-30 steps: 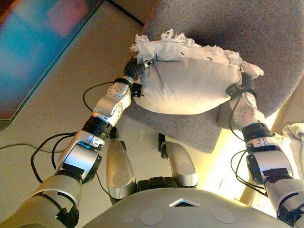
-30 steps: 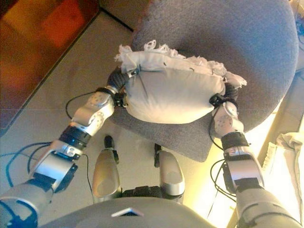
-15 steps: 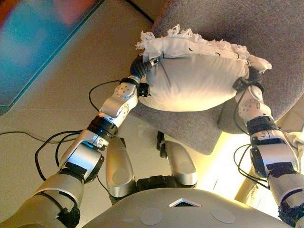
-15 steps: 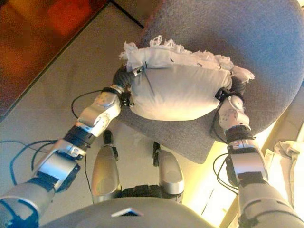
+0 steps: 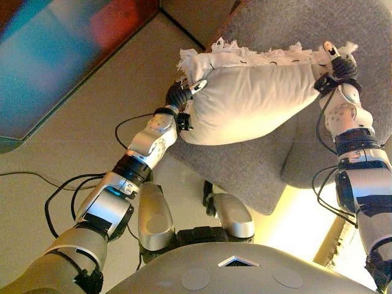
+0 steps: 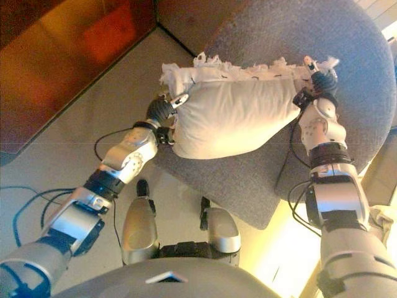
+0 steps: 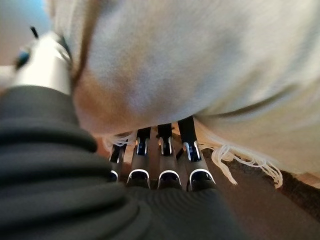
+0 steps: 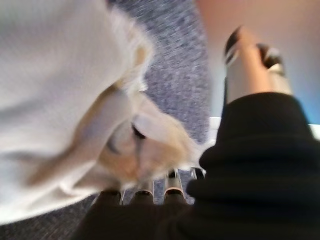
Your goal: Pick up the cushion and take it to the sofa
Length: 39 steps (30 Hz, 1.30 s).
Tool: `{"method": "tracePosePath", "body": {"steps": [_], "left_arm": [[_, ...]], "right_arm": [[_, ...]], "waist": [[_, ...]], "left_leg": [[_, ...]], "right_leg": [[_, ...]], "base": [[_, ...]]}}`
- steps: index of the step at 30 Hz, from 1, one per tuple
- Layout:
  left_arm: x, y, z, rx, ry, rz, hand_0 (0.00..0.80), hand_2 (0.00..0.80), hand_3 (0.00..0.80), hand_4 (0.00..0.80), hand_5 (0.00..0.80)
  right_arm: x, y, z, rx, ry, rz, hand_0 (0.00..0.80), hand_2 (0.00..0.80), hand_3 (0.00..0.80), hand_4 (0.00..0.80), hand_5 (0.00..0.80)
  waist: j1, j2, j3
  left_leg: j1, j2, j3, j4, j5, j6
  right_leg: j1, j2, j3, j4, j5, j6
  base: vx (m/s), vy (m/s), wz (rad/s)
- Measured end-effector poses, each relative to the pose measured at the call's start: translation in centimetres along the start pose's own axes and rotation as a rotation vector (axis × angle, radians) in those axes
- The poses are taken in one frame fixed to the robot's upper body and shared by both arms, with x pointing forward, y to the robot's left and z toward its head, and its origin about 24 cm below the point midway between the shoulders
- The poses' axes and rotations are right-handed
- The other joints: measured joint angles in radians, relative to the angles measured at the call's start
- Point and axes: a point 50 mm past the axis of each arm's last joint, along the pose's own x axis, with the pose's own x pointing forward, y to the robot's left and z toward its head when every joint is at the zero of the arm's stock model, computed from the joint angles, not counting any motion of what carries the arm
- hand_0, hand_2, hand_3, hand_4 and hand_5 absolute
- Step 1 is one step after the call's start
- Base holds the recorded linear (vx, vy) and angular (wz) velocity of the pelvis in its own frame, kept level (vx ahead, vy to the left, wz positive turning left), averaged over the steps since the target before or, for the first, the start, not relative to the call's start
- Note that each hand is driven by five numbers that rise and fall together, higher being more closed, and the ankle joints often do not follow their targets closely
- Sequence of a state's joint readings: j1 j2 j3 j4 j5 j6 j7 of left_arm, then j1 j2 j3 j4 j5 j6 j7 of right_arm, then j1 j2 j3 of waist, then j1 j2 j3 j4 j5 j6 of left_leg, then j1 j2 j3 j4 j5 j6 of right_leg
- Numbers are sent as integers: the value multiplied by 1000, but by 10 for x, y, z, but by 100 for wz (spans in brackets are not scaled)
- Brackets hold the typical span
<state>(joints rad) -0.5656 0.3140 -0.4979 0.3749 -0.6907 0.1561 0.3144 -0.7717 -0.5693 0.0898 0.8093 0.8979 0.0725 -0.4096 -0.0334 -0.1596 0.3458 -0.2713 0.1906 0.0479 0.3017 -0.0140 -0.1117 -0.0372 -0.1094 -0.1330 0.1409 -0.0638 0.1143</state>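
Note:
A white cushion (image 5: 245, 101) with a fringed edge rests between my two hands, on the front of the grey sofa seat (image 5: 361, 24). My left hand (image 5: 179, 95) is opening to let go of its left end. In the left wrist view its fingers (image 7: 165, 150) run under the cushion (image 7: 200, 50) and the thumb lies against the cloth. My right hand (image 5: 340, 64) is letting go of the right end, raised higher over the seat. In the right wrist view, bunched cloth of the cushion (image 8: 50, 75) covers that hand's fingers, and its thumb (image 8: 240, 55) sticks out free.
The sofa's rounded front edge (image 6: 248, 205) curves just ahead of me. A dark glossy panel (image 5: 55, 55) lies on the beige floor (image 5: 79, 159) at the upper left. A pale cloth (image 6: 384, 217) shows at the right edge.
The cushion has been carried farther over the sofa seat and tilted, its right end now higher. My right hand rose and reached farther; my left hand followed. The view shifted too.

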Motion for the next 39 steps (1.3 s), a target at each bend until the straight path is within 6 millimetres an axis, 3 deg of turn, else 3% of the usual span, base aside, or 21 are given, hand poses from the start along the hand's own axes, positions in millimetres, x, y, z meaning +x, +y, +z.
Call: {"method": "tracePosePath", "body": {"steps": [3,8,13,21,27,30,34,39], "left_arm": [[-4,4,-11,-9,29,6,0,0,0,0,0],[-16,31,-32,-60,86,57,0,0,0,0,0],[-31,57,-42,-111,89,109,0,0,0,0,0],[-55,73,-67,-170,118,133,0,0,0,0,0],[-77,87,-87,-190,131,143,0,0,0,0,0],[-86,93,-87,-222,104,133,0,0,0,0,0],[-93,86,-91,-262,78,66,0,0,0,0,0],[-107,73,-108,-367,64,36,0,0,0,0,0]], "right_arm": [[-1,-6,-6,-6,14,-19,0,0,0,0,0],[-1,-21,-8,24,20,-64,0,0,0,0,0],[-3,-61,-3,6,5,-148,0,0,0,0,0],[-7,-103,12,22,-43,-259,0,0,0,0,0],[-21,-117,7,-15,-96,-208,0,0,0,0,0],[-38,-125,-14,-14,-106,-142,0,0,0,0,0],[-64,-123,-70,38,1,-34,0,0,0,0,0],[-107,-102,-144,183,172,151,0,0,0,0,0]], "waist": [[0,1,-36],[1,8,-71],[19,24,-116],[24,42,-181],[22,58,-201],[20,68,-211],[-4,82,-232],[-33,102,-254]], "left_leg": [[0,-2,1,-8,0,0],[31,-7,5,-19,0,0],[78,-7,20,-47,-4,2],[120,-17,40,-91,10,-5],[166,-38,62,-160,39,0],[186,-44,78,-185,46,3],[210,-55,89,-237,67,8],[244,-64,129,-295,88,11]], "right_leg": [[-1,-1,1,-3,0,0],[33,-6,10,-23,1,1],[86,-8,12,-58,3,3],[112,-18,14,-83,4,3],[122,-36,21,-95,5,6],[121,-43,33,-96,5,7],[119,-49,42,-106,10,15],[102,-53,71,-112,16,23]], "base": [[25,30,0],[112,76,1],[97,60,5],[-6,147,-2],[-55,180,-5],[-118,167,-10],[-144,130,-7],[-164,105,-19]]}}
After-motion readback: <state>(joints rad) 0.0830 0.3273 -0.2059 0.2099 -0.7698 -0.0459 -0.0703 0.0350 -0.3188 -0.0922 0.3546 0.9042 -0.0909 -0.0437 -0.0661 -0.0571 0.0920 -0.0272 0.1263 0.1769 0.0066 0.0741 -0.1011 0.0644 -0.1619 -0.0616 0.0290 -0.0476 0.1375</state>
